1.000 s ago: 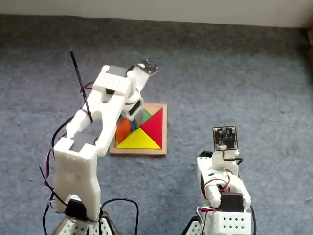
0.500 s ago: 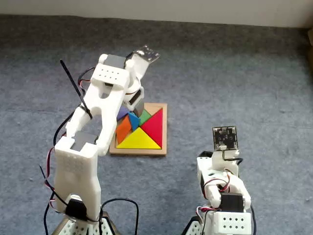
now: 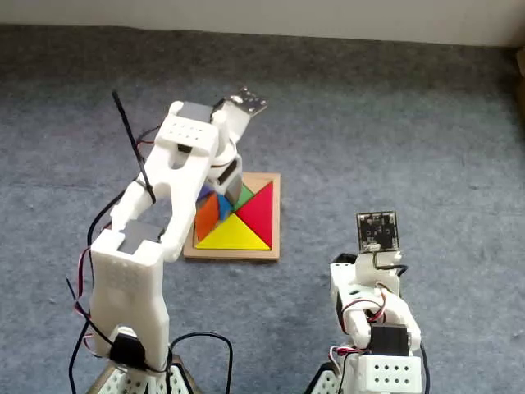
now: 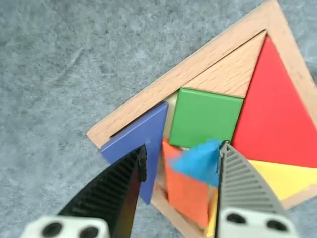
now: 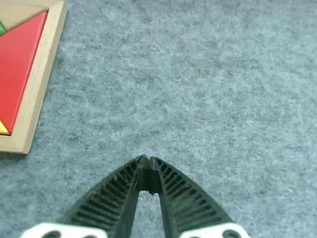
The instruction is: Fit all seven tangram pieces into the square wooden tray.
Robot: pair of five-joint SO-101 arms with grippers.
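Observation:
The square wooden tray (image 3: 276, 215) lies mid-table under the left arm (image 3: 176, 176). In it are a red triangle (image 4: 272, 109), a green square (image 4: 205, 116), a yellow triangle (image 3: 234, 235) and an orange piece (image 4: 188, 193). A dark blue triangle (image 4: 141, 136) lies partly over the tray's rim (image 4: 198, 54) at one corner. My left gripper (image 4: 181, 156) hangs open over that corner. A small blue triangle (image 4: 200, 161) sits between its fingers, close to the grey one (image 4: 235, 178). My right gripper (image 5: 148, 161) is shut and empty over carpet, beside the tray's edge (image 5: 37, 94).
Grey carpet (image 3: 394, 123) covers the whole table around the tray. The right arm (image 3: 373, 312) sits folded at the near right. A bare wooden triangle of tray floor (image 4: 228, 74) shows beside the green square.
The left arm's wrist has shifted a little over the tray's far left corner, uncovering more of the pieces there. The right arm has kept still.

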